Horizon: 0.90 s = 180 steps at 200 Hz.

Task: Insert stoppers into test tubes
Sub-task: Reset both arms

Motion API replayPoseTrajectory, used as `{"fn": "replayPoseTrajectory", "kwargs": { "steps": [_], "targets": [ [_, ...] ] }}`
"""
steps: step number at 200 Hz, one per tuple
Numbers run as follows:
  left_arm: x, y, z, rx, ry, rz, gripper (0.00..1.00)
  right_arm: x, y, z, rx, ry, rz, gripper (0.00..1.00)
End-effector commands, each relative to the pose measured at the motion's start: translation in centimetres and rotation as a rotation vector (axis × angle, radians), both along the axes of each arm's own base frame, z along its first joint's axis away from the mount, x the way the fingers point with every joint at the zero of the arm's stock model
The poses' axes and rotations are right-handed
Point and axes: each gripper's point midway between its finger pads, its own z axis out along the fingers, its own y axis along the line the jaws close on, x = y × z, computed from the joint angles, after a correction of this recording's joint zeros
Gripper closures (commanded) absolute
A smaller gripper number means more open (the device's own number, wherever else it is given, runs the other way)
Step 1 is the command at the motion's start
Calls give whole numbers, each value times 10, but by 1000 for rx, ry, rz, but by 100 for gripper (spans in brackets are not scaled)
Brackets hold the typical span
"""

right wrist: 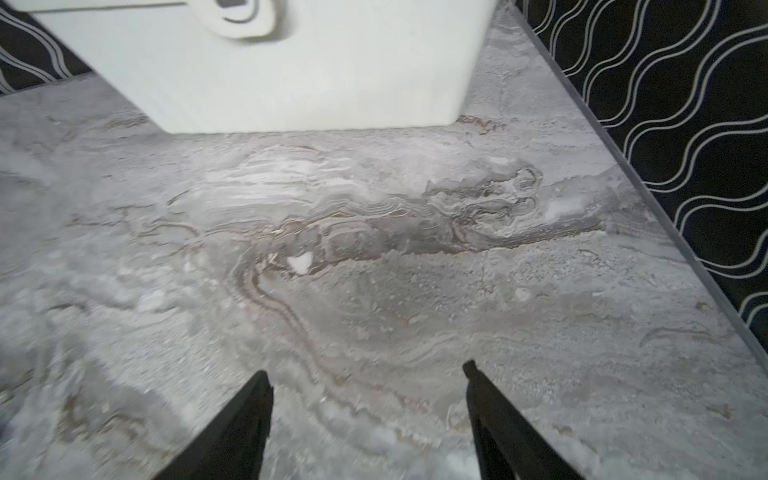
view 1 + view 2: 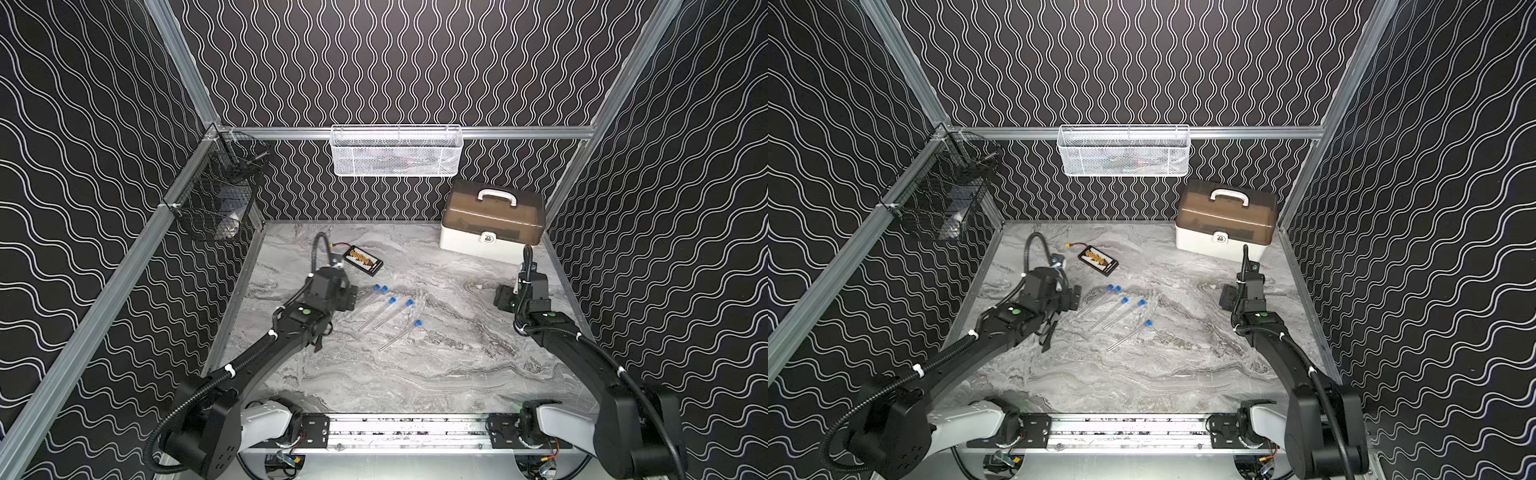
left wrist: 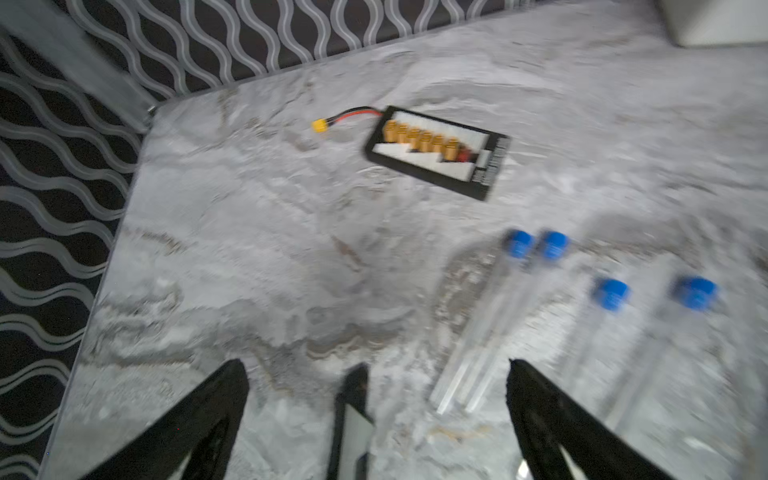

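Open marble (image 2: 457, 374) in front; 5 stoppered test tubes (image 2: 390, 316) mid-table, battery board (image 2: 365, 260) behind, toolbox (image 2: 492, 220) back right.

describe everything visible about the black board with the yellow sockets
The black board is a thin, flat rectangle, plastic by its look, with a white stepped patch and a row of gold-yellow sockets on top. A red wire runs from one end to a small yellow plug. It lies flat and askew on the marble table, back left, beyond the test tubes, touching nothing but the table.
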Motion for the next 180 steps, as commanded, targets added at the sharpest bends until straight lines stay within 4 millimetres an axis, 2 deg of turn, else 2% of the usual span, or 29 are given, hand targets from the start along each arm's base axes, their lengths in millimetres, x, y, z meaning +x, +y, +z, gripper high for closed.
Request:
{"fn": "replayPoseTrajectory", "kwargs": {
  "steps": [1,15,37,61,85,95,111,127,153,163,169,180],
  "targets": [
    [14,27,15,-72,-160,107,1,25,-13,14,-35,-180,-24,29],
    [14,39,8,-71,-205,126,1,25,-15,4,-54,-213,-14,30],
    [11,52,-1,-25,-324,149,2,29,-20,2,-86,-303,-15,30],
    [10,48,-13,2,-368,93,3,38,-12,-4,-42,-364,26,30],
    [13,40,-23,-13,-387,41,3,38,-14,-31,-26,-349,15,29],
    [15,39,-27,-14,-397,28,3,42,-13,-28,-43,-404,36,28],
    [18,40,-37,-30,-385,17,3,41,-16,-37,-7,-302,14,27],
    [18,37,-47,-47,-395,-12,3,45,-26,-33,0,-363,-16,26],
    [21,29,-69,-65,-369,-71,3,43,-28,-37,11,-316,-34,25],
    [28,27,-66,-62,-372,-83,2,45,-28,-34,3,-350,-26,25],
    [29,30,-77,-62,-304,-68,2,45,-28,-34,2,-351,-25,24],
    [37,44,-76,-54,-300,20,1,44,-29,-36,6,-325,-36,23]
  ]
}}
